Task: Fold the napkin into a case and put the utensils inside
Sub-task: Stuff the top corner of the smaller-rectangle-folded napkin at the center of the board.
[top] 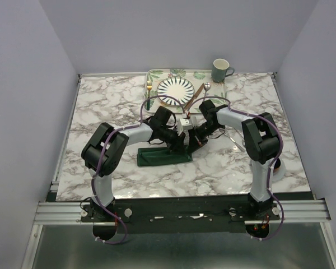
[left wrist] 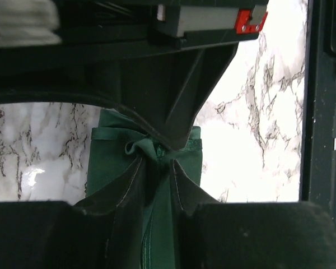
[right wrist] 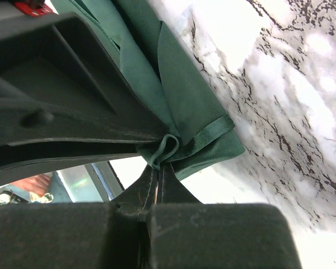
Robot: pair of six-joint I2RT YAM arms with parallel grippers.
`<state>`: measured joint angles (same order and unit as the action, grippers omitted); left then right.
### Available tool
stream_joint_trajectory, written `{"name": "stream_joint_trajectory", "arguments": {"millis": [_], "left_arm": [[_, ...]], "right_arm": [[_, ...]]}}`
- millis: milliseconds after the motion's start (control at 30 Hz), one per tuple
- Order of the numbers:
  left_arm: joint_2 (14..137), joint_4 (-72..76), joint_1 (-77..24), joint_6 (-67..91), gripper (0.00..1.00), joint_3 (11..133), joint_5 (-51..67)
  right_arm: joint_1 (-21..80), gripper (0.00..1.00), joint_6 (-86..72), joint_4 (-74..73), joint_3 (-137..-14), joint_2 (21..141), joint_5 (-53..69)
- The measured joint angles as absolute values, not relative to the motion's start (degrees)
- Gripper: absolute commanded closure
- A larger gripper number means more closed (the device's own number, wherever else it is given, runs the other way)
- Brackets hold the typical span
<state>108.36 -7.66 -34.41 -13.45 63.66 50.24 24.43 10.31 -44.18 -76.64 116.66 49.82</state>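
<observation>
judged about midway: shows the napkin (top: 162, 156) folded to a narrow strip at table centre, pinched at its right end by the clenched left gripper (left wrist: 157, 154) and right gripper (right wrist: 159, 168), and leaves fork (top: 149, 86), knife (top: 194, 94) and spoon (top: 206, 87) on the far tray (top: 157, 73) to load.

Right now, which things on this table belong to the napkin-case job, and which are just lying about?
For the job: napkin, gold fork, brown knife, silver spoon.
Lying about: striped plate, leaf-patterned tray, green mug.
</observation>
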Motion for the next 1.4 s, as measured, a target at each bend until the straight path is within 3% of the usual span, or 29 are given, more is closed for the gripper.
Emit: {"name": "stream_joint_trajectory", "arguments": {"millis": [100,333,433,767,1133,1400], "left_arm": [[108.4,-7.8,-34.9,-13.4,0.68,63.0,49.5],[107.9,-6.8,-36.0,-11.7,0.98,61.3,46.7],[106.8,-5.1,-36.3,-10.2,1.0,59.9,45.4],[104.2,-2.6,-37.1,-6.4,1.0,55.6,42.5],[102.3,0.6,-38.2,-3.3,1.0,53.3,39.3],[98.2,3.7,-39.5,-3.1,0.99,49.5,36.6]], "right_arm": [[24.4,0.99,10.0,-44.2,-76.6,116.7,49.8],[24.5,0.95,9.9,-44.0,-76.2,116.6,49.8],[24.6,0.86,9.9,-44.0,-76.0,116.6,49.8],[19.7,0.72,7.9,-45.5,-77.8,115.1,51.5],[20.8,0.81,3.9,-45.5,-77.8,114.0,50.8],[22.2,0.82,2.0,-45.1,-77.8,115.4,46.6]]}}
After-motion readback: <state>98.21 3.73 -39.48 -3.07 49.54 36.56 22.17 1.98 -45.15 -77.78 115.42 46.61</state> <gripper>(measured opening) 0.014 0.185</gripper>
